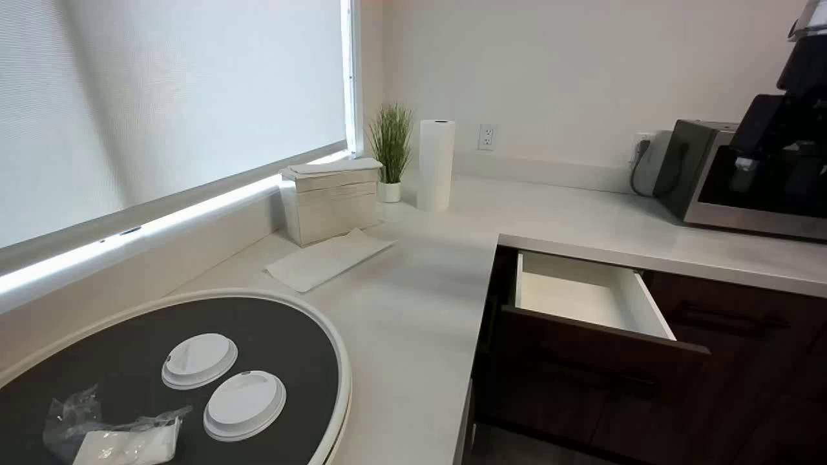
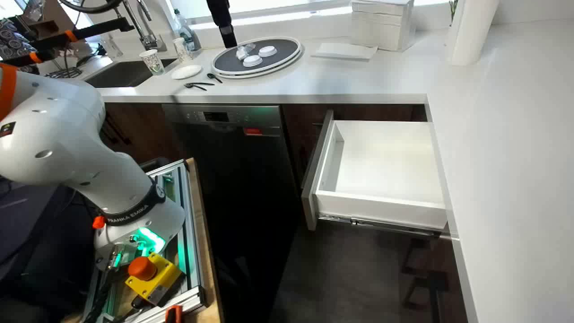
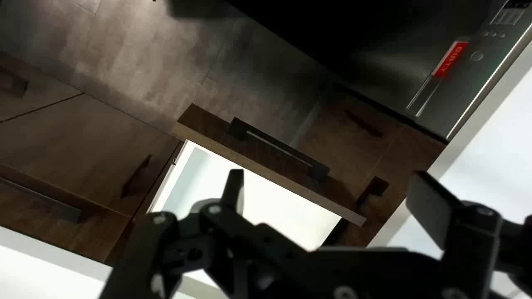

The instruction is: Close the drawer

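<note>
The drawer stands pulled out below the counter, with its pale inner box showing and nothing seen inside. It shows in both exterior views, at its front panel's top edge (image 1: 601,327). In the wrist view the drawer's brown front edge (image 3: 266,172) runs diagonally, with a dark bar handle (image 3: 278,149) on its outer face. My gripper (image 3: 328,176) is open and empty, its fingers wide apart above the drawer and counter. A dark part that looks like my gripper (image 1: 769,129) shows at the top right of an exterior view. Contact is not seen.
The white counter (image 2: 515,179) runs around the drawer. A dishwasher (image 2: 233,179) with a red "DIRTY" sign (image 3: 451,58) is beside it. A microwave (image 1: 762,187), paper towel roll (image 1: 436,165), napkin stack (image 1: 333,203) and round tray (image 1: 284,349) stand on the counter.
</note>
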